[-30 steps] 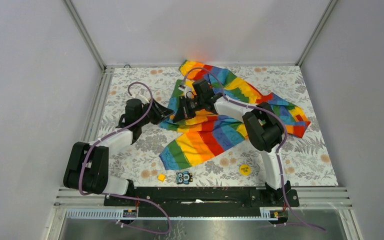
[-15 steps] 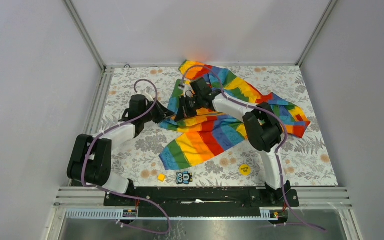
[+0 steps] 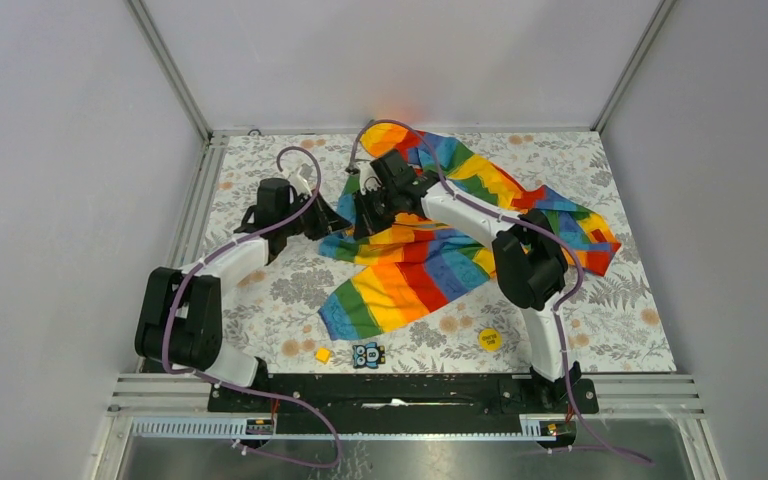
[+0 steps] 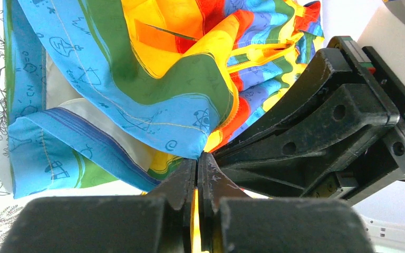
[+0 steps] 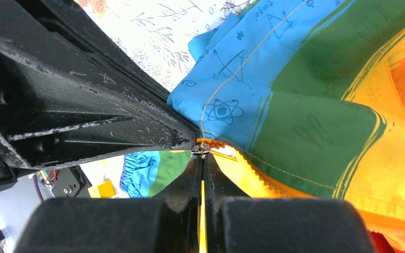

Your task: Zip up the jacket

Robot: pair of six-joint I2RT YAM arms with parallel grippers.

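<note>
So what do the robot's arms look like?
The left arm and right arm have white tubes and chunky black joints. A purple cable loops along each. The left gripper and right gripper are black and scratched.

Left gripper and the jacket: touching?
Touching. The left wrist view shows the left gripper with its jaws shut on the jacket. The blue hem runs straight into the closed tips with no gap.

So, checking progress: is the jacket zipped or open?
Open. On the jacket, the orange zipper teeth run bare along one edge, unjoined, from the right gripper.
</note>
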